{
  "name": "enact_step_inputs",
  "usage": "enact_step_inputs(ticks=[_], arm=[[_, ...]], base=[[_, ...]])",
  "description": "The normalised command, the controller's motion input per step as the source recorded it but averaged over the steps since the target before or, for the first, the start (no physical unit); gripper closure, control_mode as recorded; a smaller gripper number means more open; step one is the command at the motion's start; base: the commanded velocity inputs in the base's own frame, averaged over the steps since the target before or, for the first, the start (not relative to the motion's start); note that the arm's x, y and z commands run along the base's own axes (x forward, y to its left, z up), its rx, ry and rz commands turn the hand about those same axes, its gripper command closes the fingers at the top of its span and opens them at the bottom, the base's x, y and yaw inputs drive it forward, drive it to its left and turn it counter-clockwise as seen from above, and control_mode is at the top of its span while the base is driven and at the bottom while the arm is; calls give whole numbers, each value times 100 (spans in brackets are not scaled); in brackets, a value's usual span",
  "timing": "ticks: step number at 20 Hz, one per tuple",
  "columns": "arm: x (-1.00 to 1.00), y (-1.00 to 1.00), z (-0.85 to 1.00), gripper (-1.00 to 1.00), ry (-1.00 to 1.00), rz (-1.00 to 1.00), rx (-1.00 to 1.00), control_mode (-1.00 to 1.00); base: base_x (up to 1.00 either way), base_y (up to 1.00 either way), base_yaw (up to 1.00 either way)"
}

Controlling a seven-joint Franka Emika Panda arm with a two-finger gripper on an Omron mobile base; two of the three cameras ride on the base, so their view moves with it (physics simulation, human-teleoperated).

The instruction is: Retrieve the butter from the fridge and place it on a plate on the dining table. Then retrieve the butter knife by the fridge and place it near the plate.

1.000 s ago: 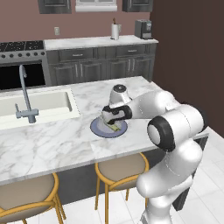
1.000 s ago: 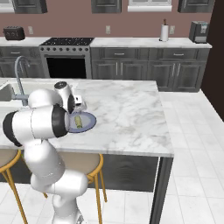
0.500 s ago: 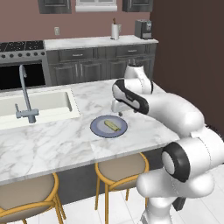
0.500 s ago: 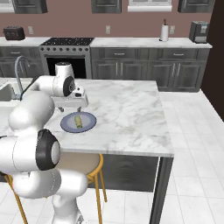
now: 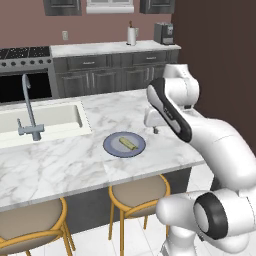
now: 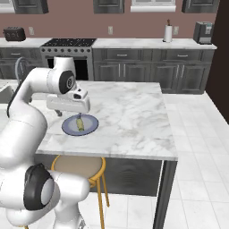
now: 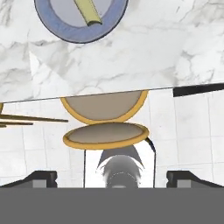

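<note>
The butter [image 5: 127, 143] lies as a pale yellow stick on the bluish-grey plate [image 5: 112, 147], which rests on the marble dining table [image 5: 165, 150]. My gripper [image 5: 154, 130] hangs open and empty just above the tabletop, right of the plate and apart from it. From the right base view, the gripper [image 6: 62, 112] hovers behind the plate [image 6: 91, 125] and butter [image 6: 79, 123]. The hand view has the fingertips [image 7: 41, 177] wide apart, with plate [image 7: 52, 24] and butter [image 7: 87, 11] at its top. The fridge and butter knife are out of view.
A sink with a tall faucet [image 5: 27, 107] is set into the table left of the plate. Round stools [image 5: 137, 192] on orange legs stand under the near edge. Grey cabinets, a stove [image 6: 67, 44] and a paper-towel roll [image 5: 132, 35] line the back wall.
The gripper was down over the plate a second ago. It has since lifted off and swung to the right, leaving the butter lying on the plate.
</note>
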Motion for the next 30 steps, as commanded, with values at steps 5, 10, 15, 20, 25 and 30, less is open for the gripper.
enact_step_inputs(ticks=[5,10,15,20,25,30], arm=[[-100,-26,27,-100,4,-17,0,-100],[-95,-14,22,-100,1,-15,0,-100],[-54,0,9,-100,4,-8,0,-100],[-17,12,0,-100,6,4,-7,-100],[-9,4,0,-100,0,16,-7,-100],[-13,0,-3,-100,0,13,-2,-100]], base=[[0,0,0],[0,0,0],[0,0,0],[0,0,0],[0,0,0],[0,0,0]])
